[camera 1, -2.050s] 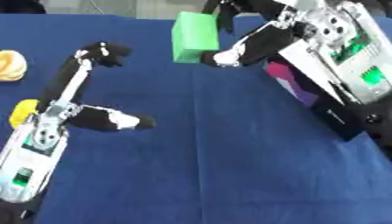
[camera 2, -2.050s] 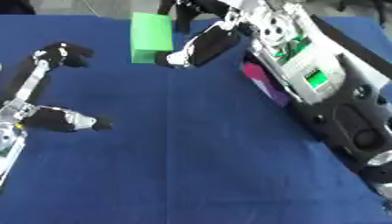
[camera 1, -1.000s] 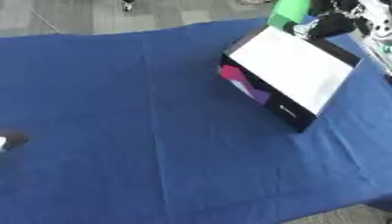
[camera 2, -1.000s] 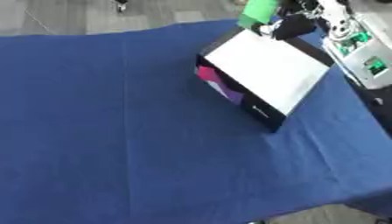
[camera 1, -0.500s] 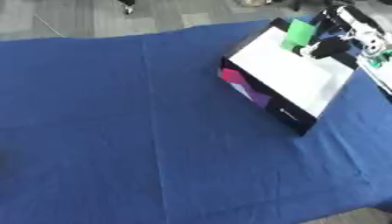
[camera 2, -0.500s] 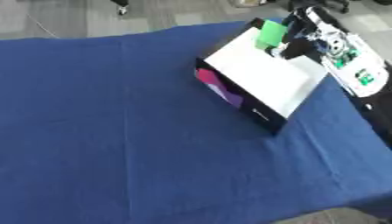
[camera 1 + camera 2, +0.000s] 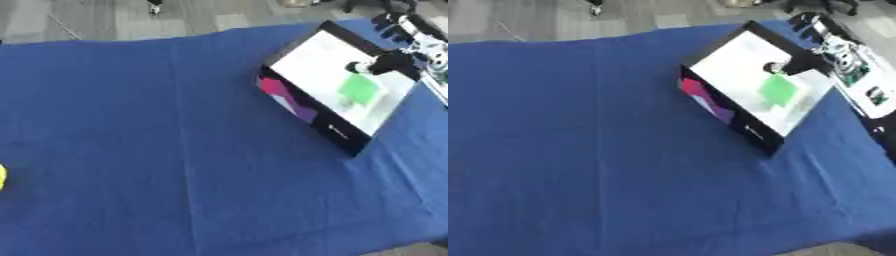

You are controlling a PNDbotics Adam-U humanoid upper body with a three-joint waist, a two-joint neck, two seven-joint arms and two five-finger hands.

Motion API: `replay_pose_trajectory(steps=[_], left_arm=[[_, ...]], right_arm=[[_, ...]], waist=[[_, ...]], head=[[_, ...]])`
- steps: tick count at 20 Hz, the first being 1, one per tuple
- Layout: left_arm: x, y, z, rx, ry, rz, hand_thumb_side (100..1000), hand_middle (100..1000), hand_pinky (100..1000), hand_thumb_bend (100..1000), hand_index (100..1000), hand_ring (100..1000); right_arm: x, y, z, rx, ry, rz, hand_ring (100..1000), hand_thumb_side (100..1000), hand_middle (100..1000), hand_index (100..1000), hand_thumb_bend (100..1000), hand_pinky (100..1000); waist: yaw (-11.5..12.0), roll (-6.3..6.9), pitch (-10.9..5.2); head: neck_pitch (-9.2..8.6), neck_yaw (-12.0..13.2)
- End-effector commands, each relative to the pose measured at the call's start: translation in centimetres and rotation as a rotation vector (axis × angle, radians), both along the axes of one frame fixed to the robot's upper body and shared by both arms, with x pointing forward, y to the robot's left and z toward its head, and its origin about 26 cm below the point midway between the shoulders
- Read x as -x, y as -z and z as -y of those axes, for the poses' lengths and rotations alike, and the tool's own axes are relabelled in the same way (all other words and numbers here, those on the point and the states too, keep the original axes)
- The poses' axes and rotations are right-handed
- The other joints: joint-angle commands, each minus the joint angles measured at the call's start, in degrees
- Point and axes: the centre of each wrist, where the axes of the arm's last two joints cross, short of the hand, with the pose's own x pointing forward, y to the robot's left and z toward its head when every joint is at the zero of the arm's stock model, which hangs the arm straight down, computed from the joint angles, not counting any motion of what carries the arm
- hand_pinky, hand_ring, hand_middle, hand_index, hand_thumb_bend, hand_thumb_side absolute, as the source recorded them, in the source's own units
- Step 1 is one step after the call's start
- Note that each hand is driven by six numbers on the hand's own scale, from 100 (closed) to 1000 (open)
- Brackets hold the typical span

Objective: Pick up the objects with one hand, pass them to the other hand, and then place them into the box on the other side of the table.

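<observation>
One blue-clothed table (image 7: 131, 150), grey floor (image 7: 105, 17)

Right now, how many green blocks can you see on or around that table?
1. The green block lies inside the white-lined box at the table's right side, just below the robot's right hand. The box walls might hide something else.
</observation>
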Motion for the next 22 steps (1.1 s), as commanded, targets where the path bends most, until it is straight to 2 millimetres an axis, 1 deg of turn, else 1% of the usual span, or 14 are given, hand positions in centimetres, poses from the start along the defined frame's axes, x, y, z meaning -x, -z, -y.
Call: replay_pose_trajectory(steps=[1, 3, 4, 5, 6, 7, 8, 9, 10, 11, 13, 17, 19, 22], left_arm=[[0.4, -1.3, -1.2, -0.013, -0.034, 0.039, 399, 688, 734, 960, 790, 667], [0.4, -1.6, -1.8, -0.003, -0.055, 0.033, 401, 690, 735, 951, 792, 670], [0.4, -1.8, -2.2, 0.0, -0.066, 0.029, 400, 690, 735, 948, 792, 670], [0.4, -2.1, -2.7, -0.002, -0.083, 0.022, 390, 689, 738, 922, 793, 676], [0.3, -2.5, -3.1, -0.007, -0.098, 0.013, 391, 689, 738, 922, 793, 676], [0.2, -3.0, -3.6, -0.018, -0.116, 0.0, 406, 693, 742, 912, 795, 685], [0.2, -3.5, -4.1, -0.032, -0.133, -0.018, 407, 694, 743, 908, 796, 687], [0.1, -4.2, -4.6, -0.048, -0.151, -0.034, 399, 697, 747, 895, 796, 692], [0.0, -4.8, -5.1, -0.063, -0.168, -0.05, 398, 700, 751, 894, 796, 697], [-0.1, -5.4, -5.6, -0.078, -0.185, -0.067, 391, 702, 755, 895, 796, 700], [-0.6, -6.5, -6.4, -0.1, -0.212, -0.111, 390, 706, 764, 900, 798, 708], [-2.0, -8.2, -8.0, -0.157, -0.232, -0.27, 385, 719, 784, 916, 805, 730], [-2.8, -9.0, -8.6, -0.179, -0.236, -0.35, 390, 715, 784, 908, 802, 727], [-4.6, -9.8, -8.9, -0.186, -0.245, -0.433, 387, 718, 786, 916, 801, 735]], right_arm=[[0.7, -2.1, 0.3, -0.005, 0.014, 0.076, 802, 195, 768, 862, 622, 821], [1.0, -2.9, -0.2, -0.069, -0.013, 0.144, 797, 231, 753, 858, 595, 822], [1.2, -3.3, -0.5, -0.108, -0.033, 0.186, 797, 232, 752, 858, 591, 822], [1.4, -3.8, -1.0, -0.145, -0.056, 0.233, 796, 298, 747, 860, 468, 824], [1.7, -4.2, -1.3, -0.178, -0.075, 0.272, 796, 303, 747, 861, 460, 825], [1.9, -4.7, -1.8, -0.206, -0.099, 0.31, 798, 350, 748, 873, 415, 827], [2.1, -5.2, -2.2, -0.233, -0.124, 0.342, 798, 355, 748, 876, 413, 827], [2.3, -5.6, -2.7, -0.258, -0.152, 0.365, 800, 334, 750, 884, 466, 827], [2.5, -6.0, -3.0, -0.28, -0.18, 0.381, 800, 315, 750, 885, 494, 827], [2.7, -6.3, -3.4, -0.298, -0.209, 0.393, 800, 269, 749, 890, 559, 826], [2.9, -6.8, -3.9, -0.323, -0.261, 0.41, 795, 215, 742, 888, 632, 824], [3.2, -7.5, -4.8, -0.354, -0.309, 0.446, 789, 206, 732, 876, 633, 823], [3.4, -7.7, -5.2, -0.361, -0.322, 0.462, 787, 203, 729, 874, 633, 823], [3.6, -8.1, -5.8, -0.371, -0.337, 0.483, 784, 202, 726, 873, 628, 822]], waist=[[-0.14, 0.67, -0.28], [-0.16, 0.82, -0.33], [-0.13, 0.9, -0.34], [-0.05, 1.01, -0.39], [0.0, 1.08, -0.42], [0.09, 1.18, -0.48], [0.15, 1.24, -0.52], [0.23, 1.29, -0.59], [0.28, 1.31, -0.64], [0.33, 1.35, -0.71], [0.36, 1.4, -0.78], [0.21, 1.42, -0.76], [0.04, 1.37, -0.69], [-0.5, 1.33, -0.41]], head=[[-0.19, 2.36], [-0.1, 5.75], [-0.06, 7.37], [0.06, 9.13], [0.14, 10.3], [0.2, 11.45], [0.25, 12.3], [0.29, 13.0], [0.32, 13.56], [0.34, 14.09], [0.24, 14.99], [-0.3, 16.09], [-0.54, 16.3], [-1.17, 16.3]])
